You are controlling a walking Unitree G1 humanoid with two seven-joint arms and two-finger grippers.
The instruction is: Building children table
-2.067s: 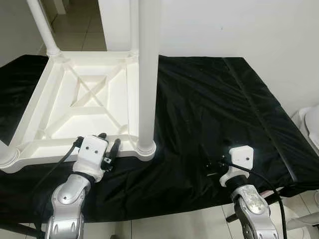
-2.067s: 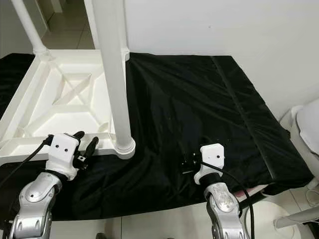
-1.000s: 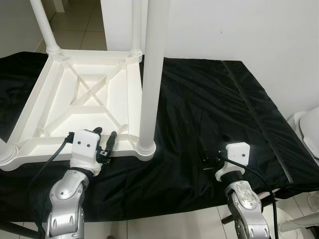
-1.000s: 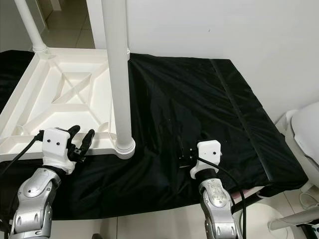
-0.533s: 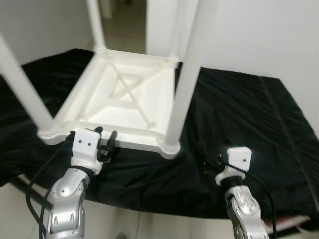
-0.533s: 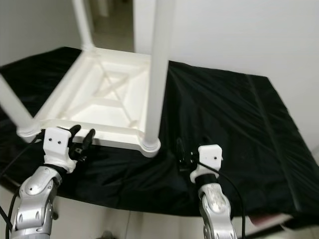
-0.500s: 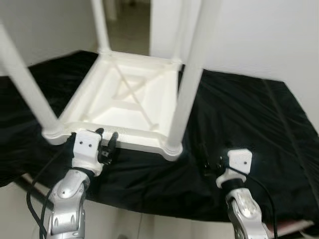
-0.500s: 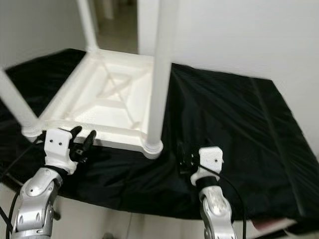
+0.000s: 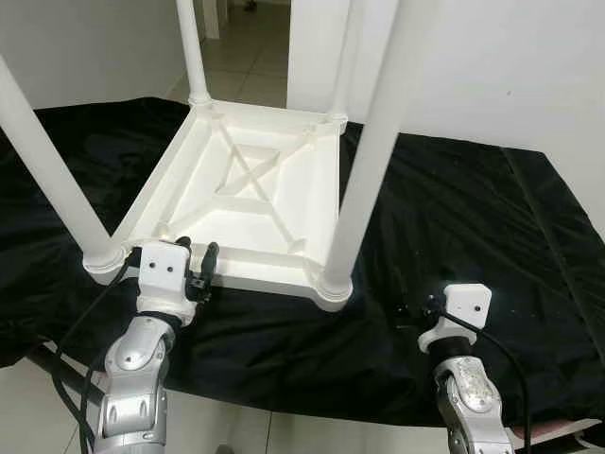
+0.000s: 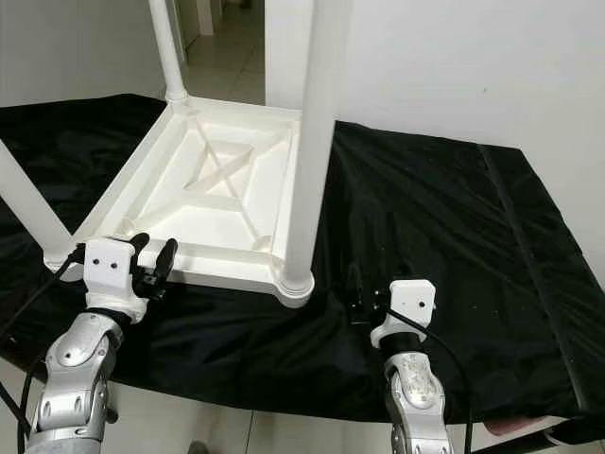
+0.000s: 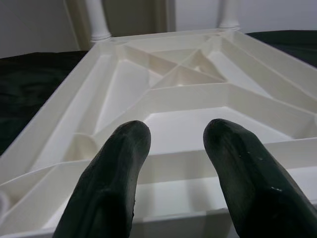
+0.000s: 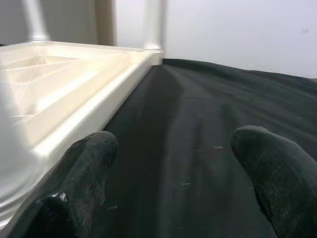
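Children table [image 9: 248, 203]: upside down on the black cloth [image 9: 473, 218] that covers the counter, white ribbed underside facing up, legs pointing at the ceiling.
My left gripper [image 9: 196, 268]: closest to the work, at the table's near rim [image 10: 222, 272], fingers parted a moderate way and holding nothing; in the left wrist view both fingers [image 11: 116, 173] point straight across that rim into the ribbed tray.
My right gripper [image 10: 366, 291]: over bare cloth, just beside the near right leg's socket, spread wide and empty; in the right wrist view the table's side rim [image 12: 99, 106] runs along one side of it.
Near right leg [image 9: 364, 180]: seated upright in its corner socket, between my two grippers.
Near left leg [image 9: 47, 165]: upright in the corner just outward of my left gripper.
Far legs [image 9: 192, 47]: standing at the two back corners, so all the legs I can make out are fitted.
Key relation: the table lies ahead of and slightly inward from my left gripper, its rim crossing my fingers' line; I judge the left arm is the nearer one for a grasp, and the right must shift inward toward the leg.
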